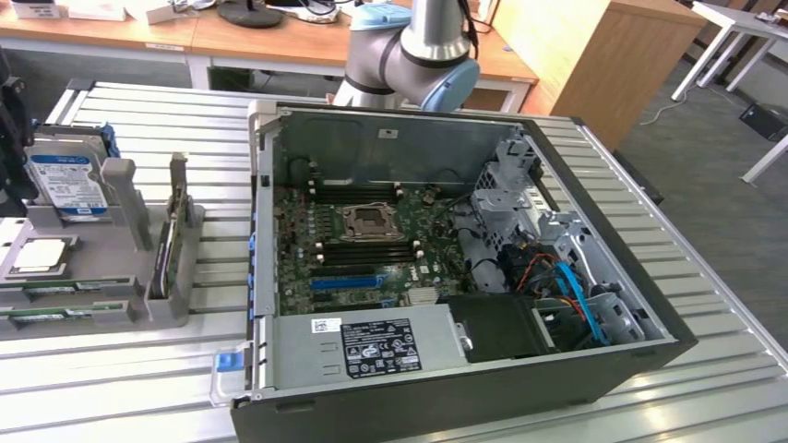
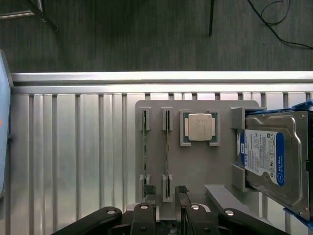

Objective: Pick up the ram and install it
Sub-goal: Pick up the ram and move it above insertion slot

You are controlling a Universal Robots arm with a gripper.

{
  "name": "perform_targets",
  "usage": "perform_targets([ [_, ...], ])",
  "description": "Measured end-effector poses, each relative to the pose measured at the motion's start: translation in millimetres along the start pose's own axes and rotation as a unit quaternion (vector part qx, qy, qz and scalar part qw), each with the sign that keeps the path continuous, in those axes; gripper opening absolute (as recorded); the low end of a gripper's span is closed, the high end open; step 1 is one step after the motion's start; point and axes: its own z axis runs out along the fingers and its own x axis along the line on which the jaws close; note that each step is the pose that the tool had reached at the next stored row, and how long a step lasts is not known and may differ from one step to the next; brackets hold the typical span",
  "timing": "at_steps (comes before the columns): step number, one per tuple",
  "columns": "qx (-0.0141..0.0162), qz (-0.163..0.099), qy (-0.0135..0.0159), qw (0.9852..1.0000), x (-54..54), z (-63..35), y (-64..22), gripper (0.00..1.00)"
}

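Nothing of the task looked done yet. The open computer case (image 1: 493, 388) lay on the slatted surface (image 1: 148, 388) just beside the grey holder (image 2: 195, 166), and its black memory slots (image 1: 369, 247) stood empty. In the holder, two ram sticks (image 2: 145, 152) sat on edge next to the processor (image 2: 199, 127). The gripper (image 2: 168, 215) hovered over the holder's edge by the sticks' ends, jaws apart and holding nothing.

Silver arm (image 1: 437, 32) with pale blue joint caps; black hand (image 2: 167, 208) studded with silver screws.
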Motion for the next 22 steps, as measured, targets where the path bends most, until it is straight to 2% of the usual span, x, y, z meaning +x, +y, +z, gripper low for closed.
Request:
perform_targets([
  [13,0.0,0.0,0.0,1.0,3.4,0.1,-0.1,0.3],
  [22,0.0003,0.0,0.0,1.0,3.5,8.0,-0.4,0.3],
])
